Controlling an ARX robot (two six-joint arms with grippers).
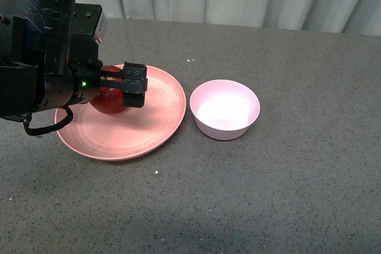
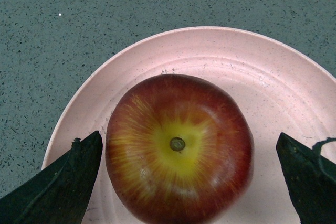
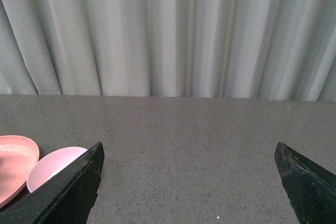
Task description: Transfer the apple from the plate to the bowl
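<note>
The dark-red apple (image 1: 110, 102) with a yellow patch round its stem sits on the salmon-pink plate (image 1: 161, 117) at the left. My left gripper (image 1: 132, 85) is open and hangs right over it. In the left wrist view the apple (image 2: 178, 177) lies between the two spread fingers of the left gripper (image 2: 189, 136), apart from both, on the plate (image 2: 252, 72). The pale pink bowl (image 1: 225, 110) stands empty just right of the plate. My right gripper (image 3: 189, 148) is open and empty above the bare table; it does not show in the front view.
The grey speckled table (image 1: 297, 194) stretches to the right and front of the dishes. A pale curtain (image 3: 168, 30) hangs behind the table's far edge. The right wrist view catches the bowl (image 3: 52, 166) and the plate's rim (image 3: 13, 161) at its side.
</note>
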